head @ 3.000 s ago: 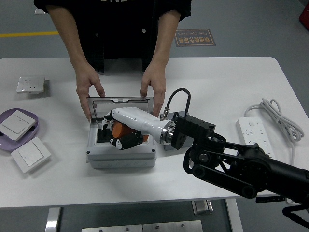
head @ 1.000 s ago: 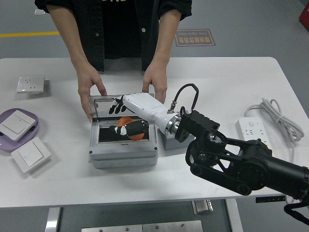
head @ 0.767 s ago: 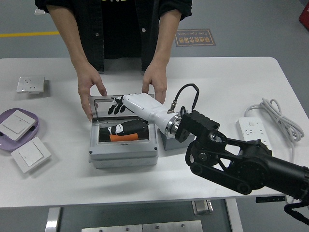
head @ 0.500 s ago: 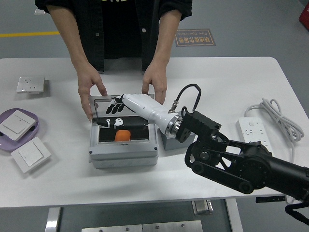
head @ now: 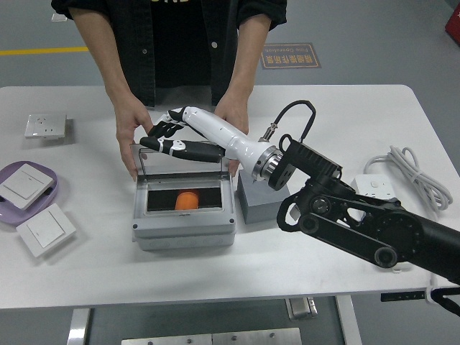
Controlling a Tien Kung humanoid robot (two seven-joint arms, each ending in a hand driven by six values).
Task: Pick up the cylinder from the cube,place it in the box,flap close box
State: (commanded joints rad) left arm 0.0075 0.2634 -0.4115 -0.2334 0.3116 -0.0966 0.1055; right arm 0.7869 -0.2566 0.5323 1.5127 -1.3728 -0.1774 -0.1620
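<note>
Near the bottom edge, the front of the white table (head: 215, 277) was seen bare. In the lower right part of the frame, the black right arm (head: 366, 226) was stretched in from the right edge toward the centre, with a black cable (head: 291, 115) looped above its wrist.

At the left edge, two white wall switches were placed: one (head: 45, 229) on the table and one on a purple plate (head: 61, 188) just behind it. At the right edge a white power strip (head: 375, 188) with its coiled cord (head: 420, 176) was partly covered by the arm.

Left of centre stood the grey box (head: 183, 215), and the orange cylinder (head: 187, 200) was lying inside its dark opening, touched by no hand. Just to the right of the box the grey cube (head: 260, 199) was standing, with nothing seen on its top. The transparent flap (head: 180, 164) of the box was raised at the back edge of the box.

Above the flap, the right hand (head: 172, 138) of the robot was held with its fingers (head: 159, 131) extended toward the left and loosely spread, and nothing was grasped by them. Whether the flap's top edge was touched could not be told.

Behind the box a person in a dark jacket (head: 169, 43) was standing at the far side of the table. One of the person's hands (head: 133, 129) was placed at the left corner of the flap and the other (head: 231, 118) at the right corner, partly hidden by the robot's forearm.

In the upper left of the frame a white socket plate (head: 45, 126) was lying on the table, well apart from the rest.
</note>
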